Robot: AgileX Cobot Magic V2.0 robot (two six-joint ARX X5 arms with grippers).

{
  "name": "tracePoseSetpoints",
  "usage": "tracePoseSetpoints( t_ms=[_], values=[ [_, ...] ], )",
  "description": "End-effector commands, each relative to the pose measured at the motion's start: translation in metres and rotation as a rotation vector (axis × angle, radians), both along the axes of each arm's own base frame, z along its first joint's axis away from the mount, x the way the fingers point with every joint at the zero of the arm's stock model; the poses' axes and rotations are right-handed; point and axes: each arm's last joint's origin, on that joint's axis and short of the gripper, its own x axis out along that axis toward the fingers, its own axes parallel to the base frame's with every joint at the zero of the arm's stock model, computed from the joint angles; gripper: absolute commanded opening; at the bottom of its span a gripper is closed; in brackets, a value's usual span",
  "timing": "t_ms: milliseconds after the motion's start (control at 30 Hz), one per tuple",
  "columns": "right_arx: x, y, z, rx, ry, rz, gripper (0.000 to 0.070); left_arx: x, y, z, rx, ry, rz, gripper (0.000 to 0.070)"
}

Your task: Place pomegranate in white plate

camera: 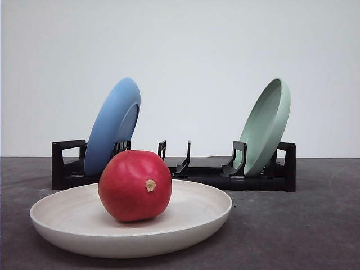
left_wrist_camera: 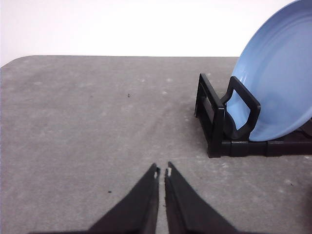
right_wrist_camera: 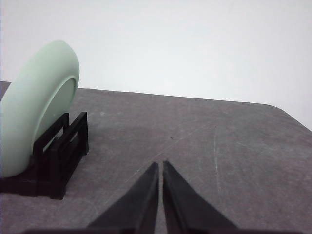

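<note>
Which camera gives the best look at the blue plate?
The front view: the blue plate shows whole, leaning in the black rack. The left wrist view catches part of it, cut off at the picture's edge. The right wrist view looks at the green plate.

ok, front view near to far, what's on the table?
white plate with the pomegranate in it → black rack behind, which holds the blue plate at its left end and the pale green plate at its right.

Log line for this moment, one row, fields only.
pomegranate: in white plate | left gripper: shut, empty, over table | right gripper: shut, empty, over table | task: looks done
</note>
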Motion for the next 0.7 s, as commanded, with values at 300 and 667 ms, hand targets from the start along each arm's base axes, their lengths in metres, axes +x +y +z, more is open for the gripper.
tracePoseSetpoints(
  t_ms=[300, 667],
  values=[
    [0.0003, -0.0002, -0.0006, 0.017, -0.005, -0.002, 0.0008, 0.0006, 0.0002, -0.0018, 0.008, -0.006, 0.003, 0.0],
    [0.0003, -0.0002, -0.0005, 0.017, -0.005, -0.002, 0.0008, 0.0006, 0.0002, -0.0018, 0.008, -0.006, 0.003, 0.0]
  ],
)
